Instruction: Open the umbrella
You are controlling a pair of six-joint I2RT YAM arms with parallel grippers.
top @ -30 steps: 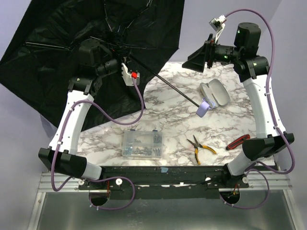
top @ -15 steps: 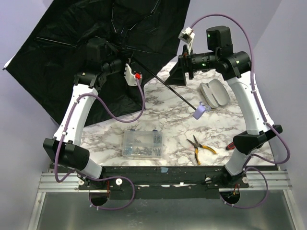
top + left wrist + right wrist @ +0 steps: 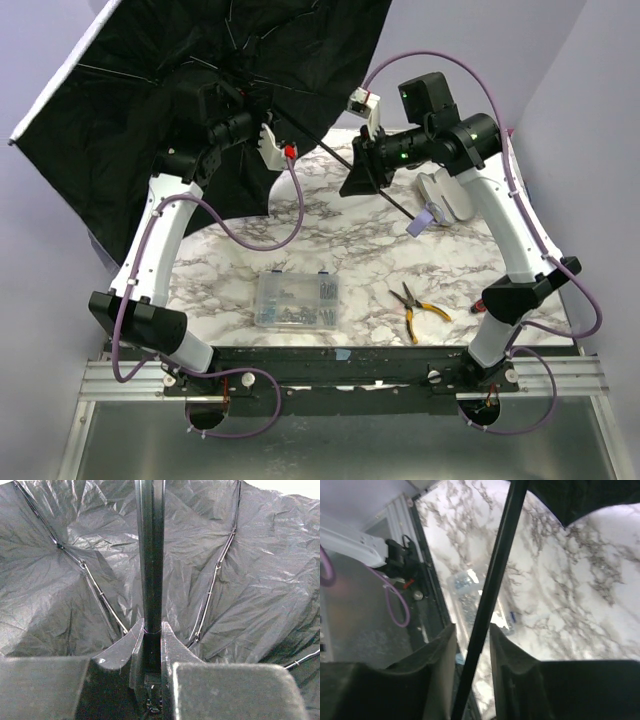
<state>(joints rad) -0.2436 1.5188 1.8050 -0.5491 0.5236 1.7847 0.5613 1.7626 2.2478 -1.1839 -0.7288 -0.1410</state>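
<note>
A: Where is the umbrella (image 3: 150,80)?
B: Spread over the far-left corner of the table (image 3: 300,250). The left gripper (image 3: 151,630) clamps its shaft (image 3: 495,580). The right gripper (image 3: 472,635) straddles it; if it pinches, I cannot tell. Probably light, with fragile ribs (image 3: 100,595): hold only the shaft.

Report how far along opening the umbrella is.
Done: the umbrella is spread wide, ribs out, black underside showing. In hand: the left gripper is clamped on the shaft near the hub; the right gripper straddles it lower down, grip unclear. Left: little visible, perhaps confirming it is locked open and letting go.
</note>
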